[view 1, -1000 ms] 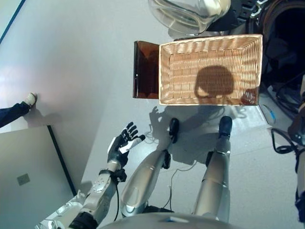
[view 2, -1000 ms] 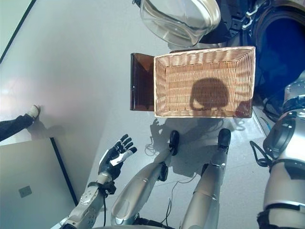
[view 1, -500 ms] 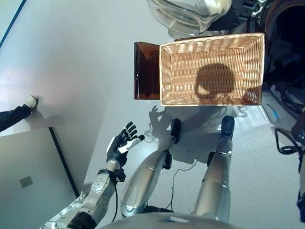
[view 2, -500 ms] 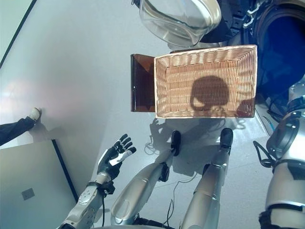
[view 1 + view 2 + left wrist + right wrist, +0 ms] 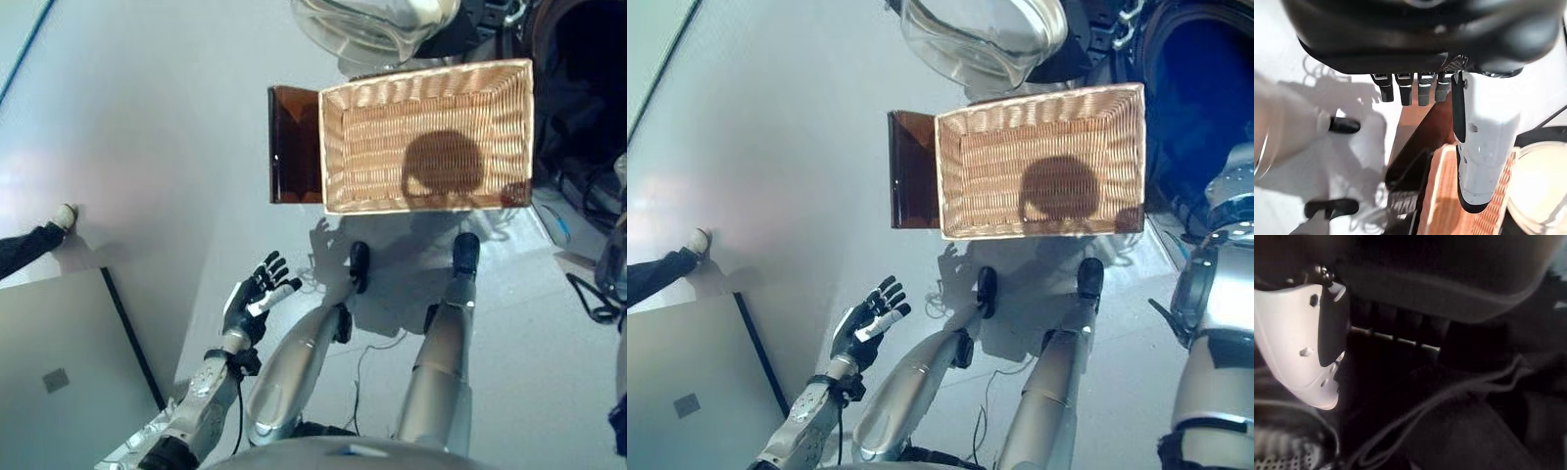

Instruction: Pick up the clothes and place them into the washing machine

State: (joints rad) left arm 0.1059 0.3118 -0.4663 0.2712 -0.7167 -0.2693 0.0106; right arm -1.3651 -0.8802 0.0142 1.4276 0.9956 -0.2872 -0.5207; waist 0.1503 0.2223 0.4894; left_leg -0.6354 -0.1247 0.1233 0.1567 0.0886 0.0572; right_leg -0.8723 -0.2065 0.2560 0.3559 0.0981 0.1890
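**A:** Looking at this one, the wicker basket (image 5: 427, 137) was empty, well ahead of the left robot hand (image 5: 253, 298), which hung low beside the body with fingers spread, holding nothing. So where were the clothes?

**B:** Right robot hand (image 5: 1308, 342) was inside the dark washing machine drum (image 5: 1190, 108). Dark folds showed past it, maybe cloth, but I couldn't tell if the fingers gripped anything. I'd say let go deep in the drum, then pull out straight, clear of the glass door (image 5: 980, 39).

Bare floor (image 5: 176, 147) left of basket (image 5: 428, 132), open glass door (image 5: 975, 34) just beyond its far rim
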